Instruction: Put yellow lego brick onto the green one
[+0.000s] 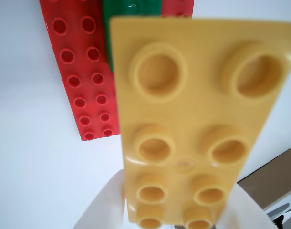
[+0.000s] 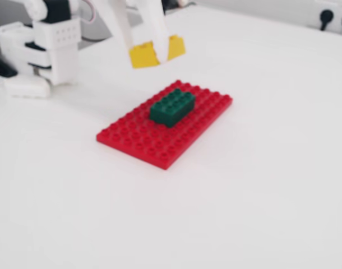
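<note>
In the fixed view the yellow lego brick (image 2: 143, 55) hangs in the air, held between the white fingers of my gripper (image 2: 158, 50), which is shut on it. It is above and behind the green one (image 2: 172, 107), a dark green brick standing on a red studded baseplate (image 2: 160, 140). The wrist view is filled by the yellow lego brick (image 1: 193, 124) with its studs facing the camera. White fingers (image 1: 105, 205) flank its lower end. Only a strip of the green one (image 1: 131, 12) shows past its top edge, next to the red baseplate (image 1: 81, 71).
The arm's white base (image 2: 39, 50) stands at the back left of the white table in the fixed view. A wall socket (image 2: 327, 17) sits at the far right. A brown box-like thing (image 1: 274, 176) shows at the wrist view's lower right.
</note>
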